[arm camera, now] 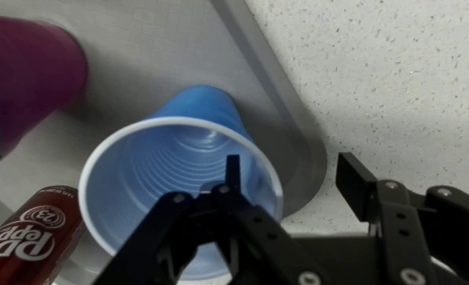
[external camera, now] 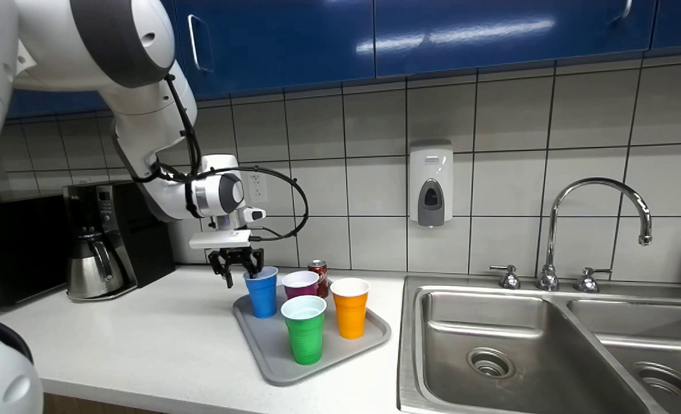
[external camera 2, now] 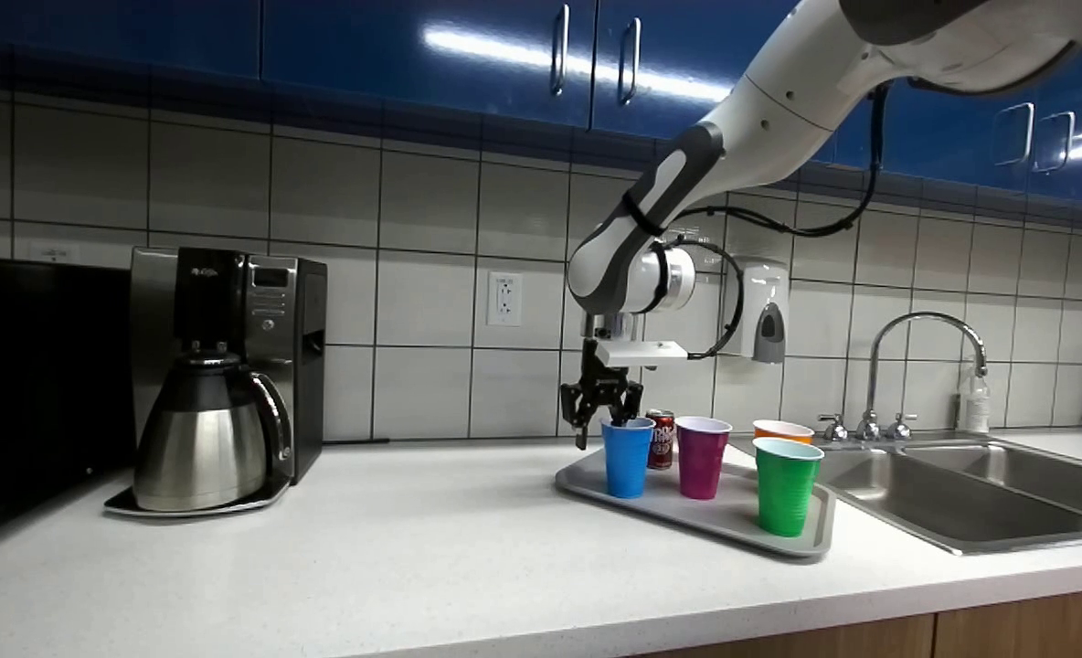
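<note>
Gaping, the hand (arm camera: pixel 289 172) straddles one side of the vertical, mouth-up blue cup (external camera: pixel 263 295)

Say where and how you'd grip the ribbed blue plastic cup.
Likely best: the rim of the ribbed blue plastic cup, from above, on the side facing the rounded corner of the flat grey tray. The cup stands upright and open-topped with a thin wall, and the black fingers straddle that wall: one at the mouth, one outside.
</note>
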Tool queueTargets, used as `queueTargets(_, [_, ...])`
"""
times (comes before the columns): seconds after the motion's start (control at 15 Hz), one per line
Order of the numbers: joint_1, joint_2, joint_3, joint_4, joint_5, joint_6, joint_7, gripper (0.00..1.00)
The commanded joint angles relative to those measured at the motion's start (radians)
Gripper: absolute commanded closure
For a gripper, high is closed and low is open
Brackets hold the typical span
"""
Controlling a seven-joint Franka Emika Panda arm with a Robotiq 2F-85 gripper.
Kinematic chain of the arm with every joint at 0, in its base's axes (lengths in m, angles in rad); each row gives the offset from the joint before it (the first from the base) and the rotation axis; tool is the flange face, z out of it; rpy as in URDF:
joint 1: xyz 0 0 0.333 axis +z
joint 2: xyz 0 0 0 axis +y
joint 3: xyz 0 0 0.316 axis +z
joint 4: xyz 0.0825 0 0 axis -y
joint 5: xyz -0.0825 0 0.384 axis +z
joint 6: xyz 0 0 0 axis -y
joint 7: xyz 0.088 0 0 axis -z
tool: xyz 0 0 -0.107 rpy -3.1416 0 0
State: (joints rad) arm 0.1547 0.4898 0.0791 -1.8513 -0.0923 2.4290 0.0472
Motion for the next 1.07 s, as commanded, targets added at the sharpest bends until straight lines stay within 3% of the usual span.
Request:
queueTargets(0.0, [-0.005, 0.014, -0.001, 0.034, -0.001, -0.016, -0.027, 0.67])
queueTargets(0.33, [-0.007, 0.012, -0.003, 0.039, -0.001, -0.015, -0.028, 1.0])
queueTargets(1.0, [-0.004, -0.021, 0.008, 0.068, 0.009, -0.007, -0.038, 0.99])
